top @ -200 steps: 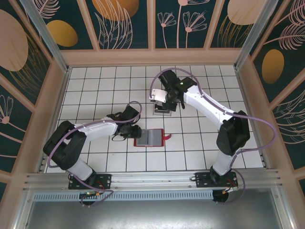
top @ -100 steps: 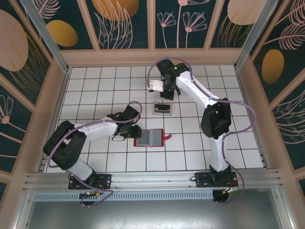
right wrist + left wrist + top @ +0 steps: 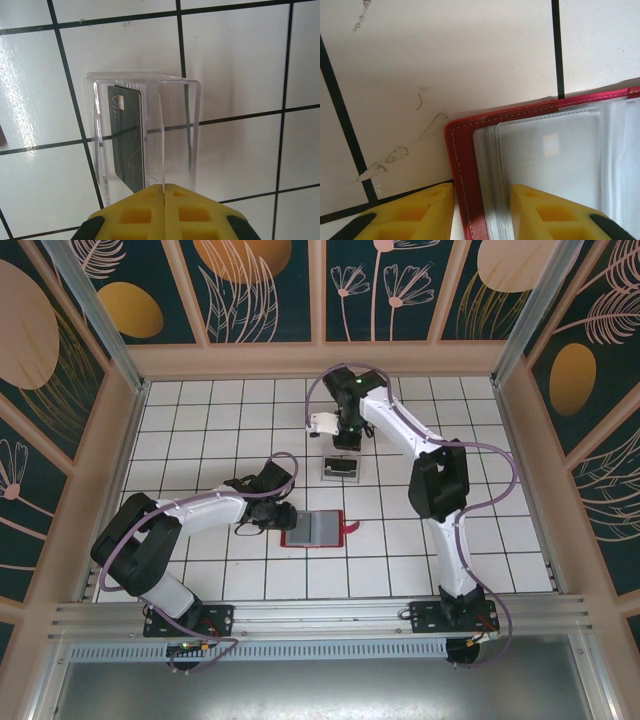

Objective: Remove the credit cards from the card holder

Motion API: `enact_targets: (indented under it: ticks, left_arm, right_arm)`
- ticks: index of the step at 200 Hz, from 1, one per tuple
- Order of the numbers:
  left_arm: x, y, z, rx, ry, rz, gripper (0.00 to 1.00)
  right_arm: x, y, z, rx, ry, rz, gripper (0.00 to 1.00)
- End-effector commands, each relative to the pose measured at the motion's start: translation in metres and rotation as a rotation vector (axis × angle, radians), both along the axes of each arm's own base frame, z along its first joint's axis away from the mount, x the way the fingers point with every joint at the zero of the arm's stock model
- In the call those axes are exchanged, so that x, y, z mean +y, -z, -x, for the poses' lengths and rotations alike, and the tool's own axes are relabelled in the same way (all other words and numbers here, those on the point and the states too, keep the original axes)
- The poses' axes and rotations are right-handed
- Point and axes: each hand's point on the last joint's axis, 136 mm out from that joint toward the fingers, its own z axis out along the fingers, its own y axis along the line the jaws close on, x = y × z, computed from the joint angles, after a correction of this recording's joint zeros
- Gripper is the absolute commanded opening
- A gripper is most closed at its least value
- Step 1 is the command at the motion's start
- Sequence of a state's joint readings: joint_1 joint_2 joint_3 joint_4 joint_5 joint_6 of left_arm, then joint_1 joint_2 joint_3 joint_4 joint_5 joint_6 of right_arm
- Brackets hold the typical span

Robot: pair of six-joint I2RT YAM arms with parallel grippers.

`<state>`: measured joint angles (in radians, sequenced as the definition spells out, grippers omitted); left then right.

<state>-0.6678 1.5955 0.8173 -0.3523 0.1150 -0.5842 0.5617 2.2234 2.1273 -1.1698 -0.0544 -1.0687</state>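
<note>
Change: the right claw [image 3: 345, 437] had drawn back from above the box [image 3: 340, 468] toward the far side of the table [image 3: 200, 410], and its arm had swung with it.
Unchanged: the holder [image 3: 315, 528] and the left claw [image 3: 280, 515] had not moved.
Meaning: one card [image 3: 127, 135] looked delivered, and I judged the right arm was free to go for the next.
Right claw: jaws pressed together, holding nothing, hanging just on the far side of the box.
Left claw: part open on the holder's left edge, pinning it open.
Holder: flat and open on the table, near of the box, apart from it.
Cards: one dark, upright in the box's left slot.
Sleeves [image 3: 550, 160]: several clear ones; any cards left inside, I couldn't tell.
Boxes: one.
Holders: one.
Claws: two.
</note>
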Motion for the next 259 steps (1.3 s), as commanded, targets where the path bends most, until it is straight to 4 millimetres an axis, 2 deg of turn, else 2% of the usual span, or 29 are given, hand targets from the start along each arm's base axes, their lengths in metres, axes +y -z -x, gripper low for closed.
enact_targets:
  ticks: [1,96,106,122,150,209,259]
  left_arm:
    - [0.012,0.012,0.009,0.035,-0.015,-0.056,0.35]
    - [0.015,0.013,0.013,0.039,-0.028,-0.052,0.35]
    - [0.015,0.013,0.013,0.039,-0.028,-0.052,0.35]
    - [0.015,0.013,0.012,0.037,-0.029,-0.053,0.35]
    - [0.015,0.013,0.012,0.038,-0.03,-0.055,0.35]
    - [0.015,0.012,0.012,0.036,-0.029,-0.055,0.35]
    - [0.015,0.012,0.012,0.035,-0.028,-0.056,0.35]
  right_arm:
    - [-0.002,0.008,0.005,0.055,-0.015,0.002,0.0]
    - [0.003,0.041,0.008,0.129,-0.018,0.007,0.0]
    - [0.003,0.042,0.007,0.126,-0.017,0.008,0.05]
    - [0.003,0.041,0.003,0.106,-0.013,0.01,0.15]
    - [0.004,0.037,-0.002,0.082,-0.012,0.01,0.21]
    - [0.005,0.022,-0.008,0.031,-0.008,-0.002,0.24]
    - [0.001,0.008,-0.023,-0.057,0.009,0.013,0.24]
